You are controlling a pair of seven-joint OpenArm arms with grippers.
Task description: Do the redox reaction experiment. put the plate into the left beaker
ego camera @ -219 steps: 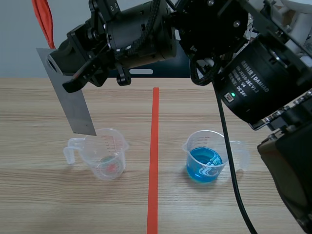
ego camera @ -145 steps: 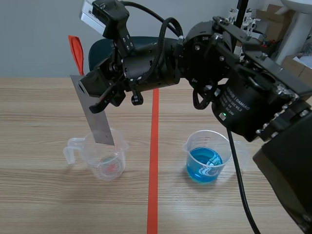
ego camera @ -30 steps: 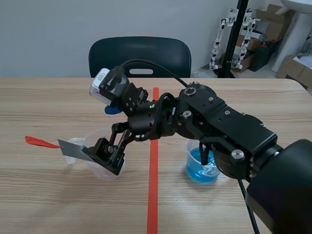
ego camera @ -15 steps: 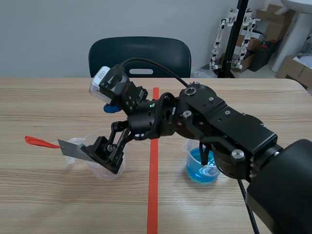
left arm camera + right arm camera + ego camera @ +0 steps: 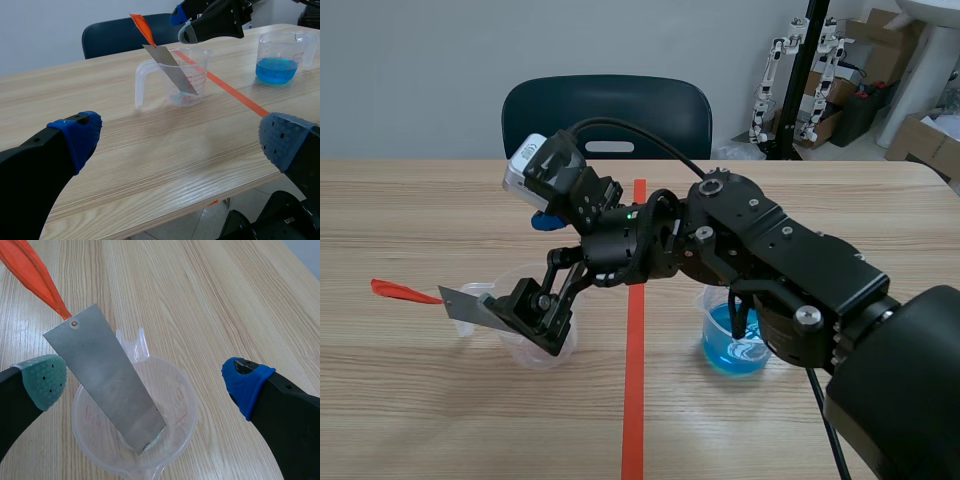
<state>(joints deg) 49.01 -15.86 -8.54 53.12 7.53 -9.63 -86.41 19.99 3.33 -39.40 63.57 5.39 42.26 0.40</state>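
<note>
Grey rectangular metal plate (image 5: 470, 305) (image 5: 175, 70) (image 5: 107, 380) is leaning inside the clear plastic left beaker (image 5: 525, 355) (image 5: 192, 60) (image 5: 175, 410). Its lower end is sitting down in the cup and seems to be touching the floor there, though the clear wall is making that hard to confirm. Its upper end is sticking out over the rim on the handle side, tilted away from the red tape line (image 5: 635, 380). An orange-red ribbon (image 5: 400, 291) (image 5: 142, 27) (image 5: 35, 275) is trailing from a small hole at that upper end, out over bare wooden bench (image 5: 420, 400) (image 5: 100, 150) (image 5: 225, 300).

The right end effector (image 5: 530, 310) (image 5: 145, 382) is hanging low over this beaker with its fingers spread wide, released. In the right wrist view the green pad is sitting just beside one long edge of the plate without pressing on it, and the blue pad is standing well off the other edge. The right arm is crossing the tape line from the far side to get there.

The left end effector (image 5: 180, 140) is also released, fingers wide apart, waiting near the bench's near edge, well short of the beaker.

A second clear beaker holding blue liquid (image 5: 735, 345) (image 5: 280, 55) is standing across the tape line, well apart from the first, partly under the right arm. Open wood is lying all around the left beaker on its outer and near sides.
</note>
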